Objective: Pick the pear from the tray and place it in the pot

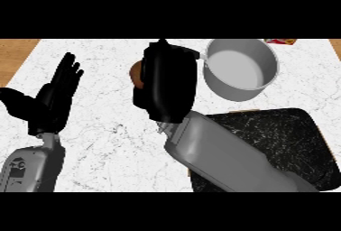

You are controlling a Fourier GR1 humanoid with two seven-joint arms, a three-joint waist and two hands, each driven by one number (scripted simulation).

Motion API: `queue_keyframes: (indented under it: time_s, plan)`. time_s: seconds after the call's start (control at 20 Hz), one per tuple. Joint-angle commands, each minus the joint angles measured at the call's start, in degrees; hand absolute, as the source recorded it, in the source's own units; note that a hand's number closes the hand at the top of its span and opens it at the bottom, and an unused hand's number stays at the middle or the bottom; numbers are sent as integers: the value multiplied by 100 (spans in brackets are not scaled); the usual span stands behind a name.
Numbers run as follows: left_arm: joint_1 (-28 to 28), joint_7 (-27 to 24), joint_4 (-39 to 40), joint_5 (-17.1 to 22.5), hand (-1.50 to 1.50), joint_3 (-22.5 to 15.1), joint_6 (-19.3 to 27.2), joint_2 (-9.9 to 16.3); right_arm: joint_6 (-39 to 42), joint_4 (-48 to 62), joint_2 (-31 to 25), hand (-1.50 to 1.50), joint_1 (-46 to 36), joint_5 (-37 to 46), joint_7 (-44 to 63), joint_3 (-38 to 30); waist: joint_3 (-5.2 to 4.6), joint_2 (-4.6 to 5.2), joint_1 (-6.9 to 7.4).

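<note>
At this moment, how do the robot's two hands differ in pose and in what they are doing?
The left hand is open, fingers straight and pointing up, resting at the view's left over bare counter; the right hand is curled round the pear, which is mostly hidden. The left hand holds nothing and is far from the pot; the right hand is just beside it. Both are black on grey forearms.

Pot (241,67) stands at desk (113,135) far right, tray (286,135) in front of it. Right hand (165,81) sits just left of pot, pear (138,75) at its left edge. Left hand (53,97) rests far left.
</note>
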Motion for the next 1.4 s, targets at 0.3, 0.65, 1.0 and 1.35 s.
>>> queue_keyframes:
  time_s: [0.3,0.65,1.0,1.35]
  plan:
    - [258,-201,-79,-46,0,105,25,38,-1042,1195,47,150,-1025,-213,1070,-457,10,41,-211]
    - [127,50,-155,67,0,270,22,153,-2421,1844,48,150,-567,-491,4,-1128,22,63,-281]
    - [429,-349,-53,103,0,275,-95,73,-1483,4062,-199,150,-1138,572,-208,-1269,9,86,-323]
    - [378,-25,-348,43,0,192,60,-32,-2526,5256,-159,150,-917,425,-1265,-1853,23,64,-366]
